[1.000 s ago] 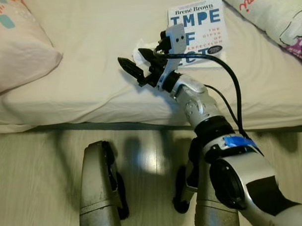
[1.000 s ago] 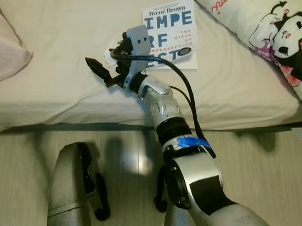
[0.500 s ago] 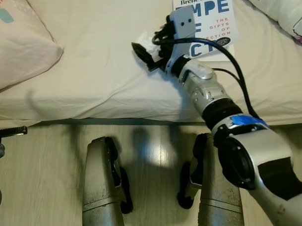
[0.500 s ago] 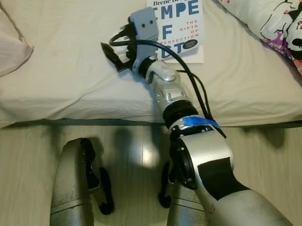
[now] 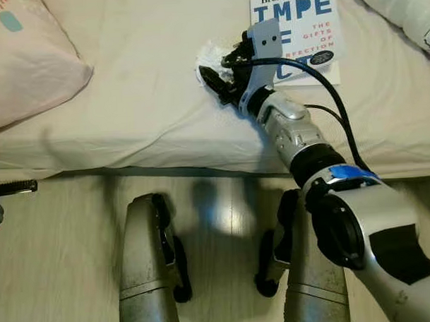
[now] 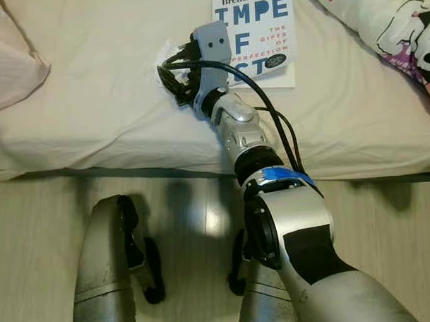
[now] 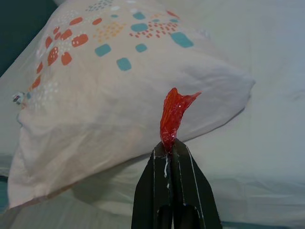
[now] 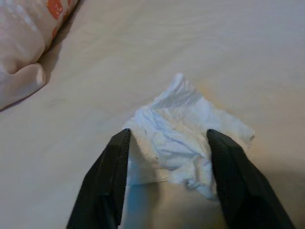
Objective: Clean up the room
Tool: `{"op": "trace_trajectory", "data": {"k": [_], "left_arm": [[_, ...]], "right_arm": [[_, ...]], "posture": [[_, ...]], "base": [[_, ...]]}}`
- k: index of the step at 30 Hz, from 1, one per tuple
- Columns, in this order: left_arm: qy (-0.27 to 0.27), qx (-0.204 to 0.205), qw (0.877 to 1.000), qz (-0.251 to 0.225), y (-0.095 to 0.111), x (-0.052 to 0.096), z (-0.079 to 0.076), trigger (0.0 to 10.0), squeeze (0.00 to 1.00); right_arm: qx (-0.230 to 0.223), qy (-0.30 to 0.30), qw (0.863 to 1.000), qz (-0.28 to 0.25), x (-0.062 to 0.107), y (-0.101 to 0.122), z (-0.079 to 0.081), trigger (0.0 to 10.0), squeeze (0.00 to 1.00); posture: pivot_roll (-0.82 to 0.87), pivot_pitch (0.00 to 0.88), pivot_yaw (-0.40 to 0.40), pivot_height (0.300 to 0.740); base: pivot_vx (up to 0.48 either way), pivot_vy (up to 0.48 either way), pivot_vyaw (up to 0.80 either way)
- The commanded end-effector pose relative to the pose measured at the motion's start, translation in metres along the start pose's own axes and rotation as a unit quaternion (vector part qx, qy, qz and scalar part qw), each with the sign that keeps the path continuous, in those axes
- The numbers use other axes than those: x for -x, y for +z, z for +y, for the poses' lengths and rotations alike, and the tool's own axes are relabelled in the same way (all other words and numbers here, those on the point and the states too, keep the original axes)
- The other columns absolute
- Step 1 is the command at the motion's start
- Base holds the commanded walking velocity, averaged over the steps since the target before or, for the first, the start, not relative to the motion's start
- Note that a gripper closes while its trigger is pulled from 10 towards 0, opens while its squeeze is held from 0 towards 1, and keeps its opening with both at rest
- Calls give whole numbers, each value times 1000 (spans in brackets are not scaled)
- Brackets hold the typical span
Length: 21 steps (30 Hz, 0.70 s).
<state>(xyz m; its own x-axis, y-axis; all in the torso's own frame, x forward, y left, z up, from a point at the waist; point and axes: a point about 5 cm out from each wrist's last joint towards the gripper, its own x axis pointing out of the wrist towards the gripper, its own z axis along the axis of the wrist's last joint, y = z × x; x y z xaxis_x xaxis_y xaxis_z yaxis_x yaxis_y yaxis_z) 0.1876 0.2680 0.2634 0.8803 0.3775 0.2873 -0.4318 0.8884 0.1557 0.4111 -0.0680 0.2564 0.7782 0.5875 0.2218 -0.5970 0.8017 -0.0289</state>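
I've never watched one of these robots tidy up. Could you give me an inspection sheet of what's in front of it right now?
Surface: cream bed sheet, wood floor below.
Job's things: crumpled white tissue on the bed; red wrapper scrap.
Clutter: book beside the tissue.
Grippers: right gripper open, fingers straddling the tissue; left gripper shut on the wrapper scrap.
Cables: black cable looping along the right arm.
Surroundings: patterned pillow, cartoon-print pillow.

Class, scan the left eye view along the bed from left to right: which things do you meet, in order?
Patterned cream pillow → crumpled white tissue, with the right gripper over it → white paperback book with blue lettering → white cartoon-print pillow.
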Motion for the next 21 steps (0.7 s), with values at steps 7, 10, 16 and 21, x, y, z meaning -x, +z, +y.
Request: {"op": "trace_trajectory", "data": {"k": [7, 10, 16, 21], "left_arm": [[9, -3, 1000, 18, -6, 3, 2, 0, 0], [9, 3, 1000, 17, -9, -1, -1, 0, 0], [12, 28, 999, 11, -19, -14, -12, 0, 0], [13, 46, 999, 4, -26, -23, -21, 0, 0]], "right_arm": [[-13, -4, 1000, -4, 6, -5, -6, 0, 0], [-26, -1, 1000, -15, 7, -3, -8, 0, 0], [-54, 44, 994, -80, 5, 17, -6, 0, 0], [-73, 76, 987, -126, 3, 30, -2, 0, 0]], "posture": [[291, 617, 103, 510], [270, 593, 87, 510], [181, 473, 29, 510], [145, 418, 10, 510]], "base": [[0, 0, 0], [0, 0, 0], [0, 0, 0], [0, 0, 0]]}}
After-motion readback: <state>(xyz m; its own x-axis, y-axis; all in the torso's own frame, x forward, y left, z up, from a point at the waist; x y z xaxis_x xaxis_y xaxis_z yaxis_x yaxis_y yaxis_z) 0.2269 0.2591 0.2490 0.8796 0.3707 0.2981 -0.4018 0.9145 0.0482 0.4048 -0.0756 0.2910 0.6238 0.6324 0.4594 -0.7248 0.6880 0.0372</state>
